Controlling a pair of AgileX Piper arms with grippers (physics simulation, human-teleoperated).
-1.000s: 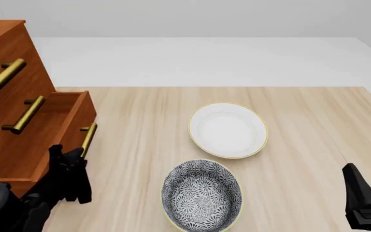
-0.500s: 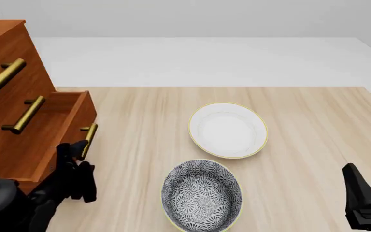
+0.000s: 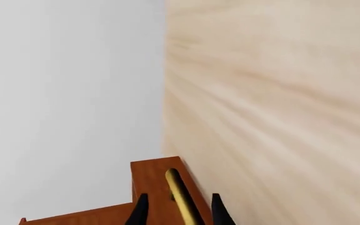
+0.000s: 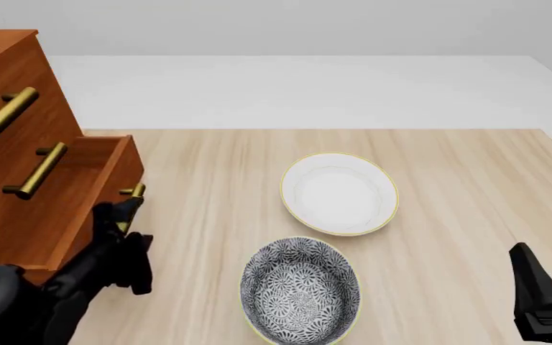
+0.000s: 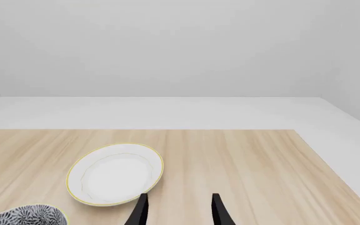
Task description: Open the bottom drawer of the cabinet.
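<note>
Over the past second the left pincer (image 4: 121, 228) has climbed toward twelve o'clock along the bottom drawer (image 4: 92, 192) front, its fingers (image 3: 141, 212) now straddling the brass handle (image 3: 181, 197), more of which is covered in the front view. The left arm's dark body has swung toward three o'clock.
</note>
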